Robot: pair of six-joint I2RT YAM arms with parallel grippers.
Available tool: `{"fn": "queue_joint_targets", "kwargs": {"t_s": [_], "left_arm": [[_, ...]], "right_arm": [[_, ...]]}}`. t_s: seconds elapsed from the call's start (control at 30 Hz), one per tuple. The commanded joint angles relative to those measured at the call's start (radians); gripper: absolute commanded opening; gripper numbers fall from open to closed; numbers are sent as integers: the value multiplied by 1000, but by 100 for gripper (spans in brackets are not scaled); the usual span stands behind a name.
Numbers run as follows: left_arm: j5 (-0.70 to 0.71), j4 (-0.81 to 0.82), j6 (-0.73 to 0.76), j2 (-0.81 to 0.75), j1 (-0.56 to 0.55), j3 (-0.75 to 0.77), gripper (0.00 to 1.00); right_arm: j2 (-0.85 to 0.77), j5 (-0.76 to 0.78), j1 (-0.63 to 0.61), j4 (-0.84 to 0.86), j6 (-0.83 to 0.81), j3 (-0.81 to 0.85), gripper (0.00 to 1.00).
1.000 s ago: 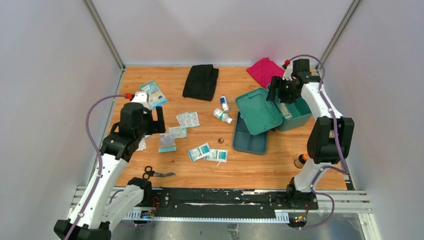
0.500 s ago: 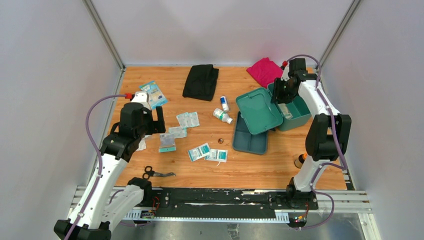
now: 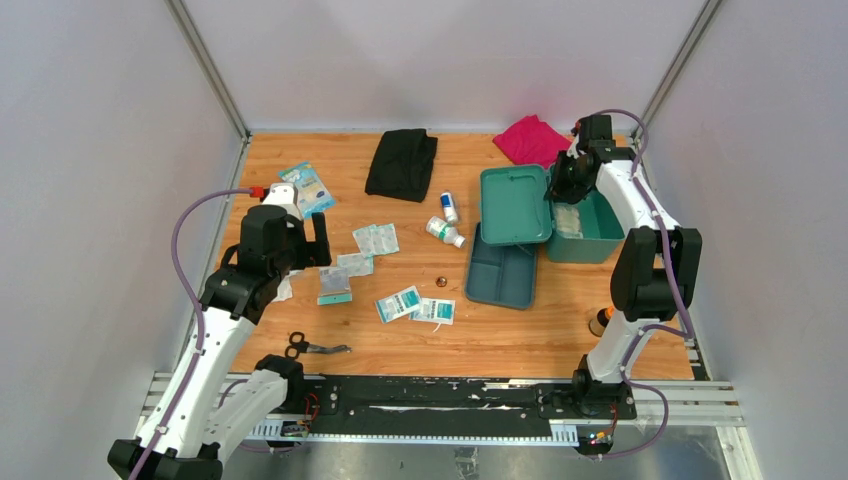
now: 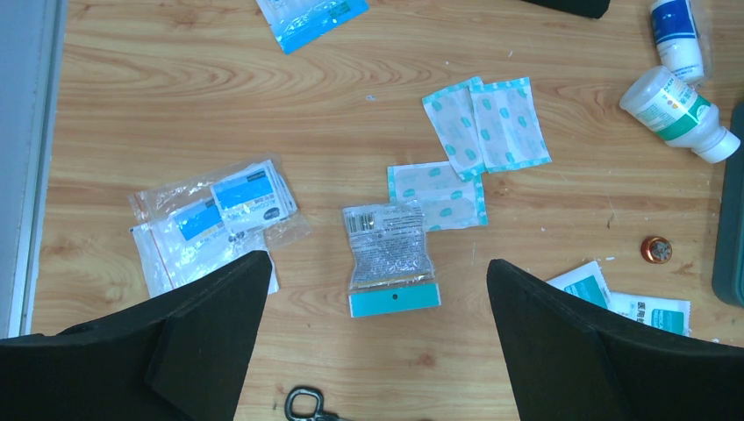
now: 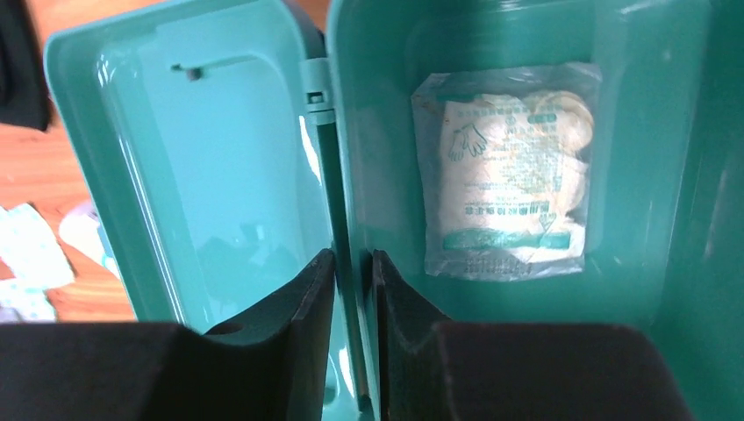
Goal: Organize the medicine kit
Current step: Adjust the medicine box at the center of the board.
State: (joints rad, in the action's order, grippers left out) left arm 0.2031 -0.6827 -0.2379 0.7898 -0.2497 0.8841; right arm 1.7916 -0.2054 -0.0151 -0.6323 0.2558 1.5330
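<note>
Over at the back right of the bench [image 3: 480,345], the medicine kit [image 3: 590,250] sits mouth-up with its long axis running near to far. Its hinge is on its left side and the lid [image 3: 515,205] is thrown open leftward, inner face up. The lid's near edge overlaps the far end of the inner tray [image 3: 500,285], which lies out on the wood just front-left of the box. Right jaws are down on that hinge side, and the right wrist camera gives what the overhead can't: two fingers [image 5: 307,307] pinched in narrow on the thin teal wall by the hinge. The lid is on one side of them and the box cavity on the other, with a clear packet of gloves [image 5: 504,210] flat on the box floor. From above, that packet is only a pale patch. Left jaws hang wide apart, holding nothing, well away from the kit. Their wrist view looks down on a silvery sachet with a teal strip [image 4: 390,259], plaster sachets [image 4: 487,123] and a green-labelled bottle [image 4: 671,105] on its side, with just a dark sliver of the tray at the right edge.
</note>
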Motion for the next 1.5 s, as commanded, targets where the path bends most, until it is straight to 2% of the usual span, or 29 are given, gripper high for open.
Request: {"fn": "queue_joint_targets", "kwargs": {"t_s": [0.0, 0.27, 0.4, 0.87, 0.97, 1.23, 1.37, 1.47], "left_arm": [[-8, 3, 15, -3, 9, -9, 100], [-8, 4, 15, -3, 9, -10, 100], [-8, 5, 15, -2, 9, -9, 100], [-8, 4, 15, -2, 9, -10, 100], [-8, 4, 15, -3, 9, -10, 100], [-8, 4, 15, -3, 9, -9, 100], [-6, 5, 15, -6, 9, -9, 100], [-3, 4, 15, -8, 9, -10, 100]], "right_arm": [[9, -15, 4, 69, 161, 9, 24], [40, -50, 4, 152, 314, 0, 19], [66, -99, -7, 170, 324, 13, 18], [70, -100, -101, 224, 350, -10, 18], [60, -74, -102, 218, 337, -10, 24], [-67, 115, -100, 149, 210, -16, 52], [-171, 165, -102, 135, 150, -44, 59], [-236, 126, -102, 137, 108, -70, 60]]}}
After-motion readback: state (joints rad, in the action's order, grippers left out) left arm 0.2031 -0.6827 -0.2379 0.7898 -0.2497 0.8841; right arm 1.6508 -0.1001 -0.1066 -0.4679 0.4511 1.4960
